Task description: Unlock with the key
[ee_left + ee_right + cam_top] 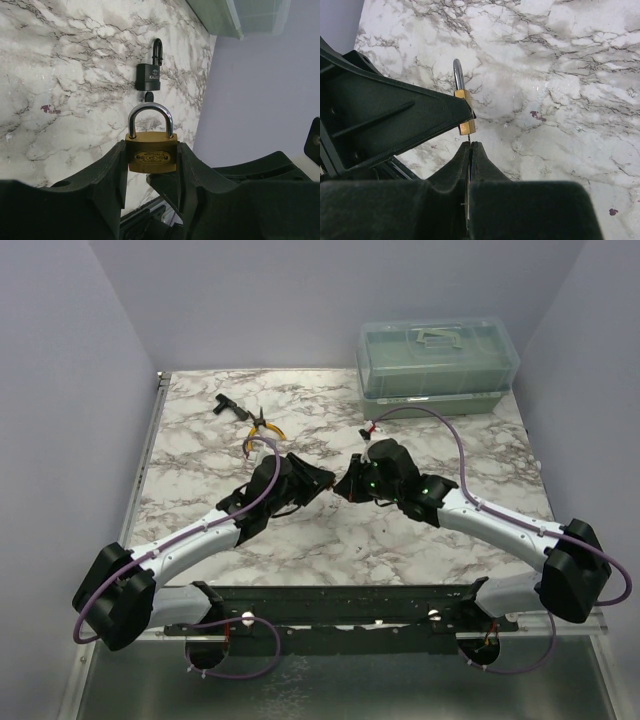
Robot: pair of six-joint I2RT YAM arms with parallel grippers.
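Note:
A small brass padlock (pixel 151 155) with a closed silver shackle (pixel 150 116) is pinched upright between the fingers of my left gripper (pixel 151 150). In the right wrist view, that padlock (pixel 465 114) shows edge-on against the left finger (pixel 395 110). My right gripper (pixel 470 146) is shut on the key (pixel 469 136). Only a thin metal sliver of the key shows, bridging the fingertips and the padlock's underside. From above, the left gripper (pixel 318 480) and right gripper (pixel 352 483) meet tip to tip at the table's middle, hiding padlock and key.
A black padlock (pixel 149 76) lies on the marble beyond the brass one. Yellow-handled pliers (pixel 262 425) and a black tool (pixel 225 406) lie at the back left. A clear lidded plastic box (pixel 438 365) stands at the back right.

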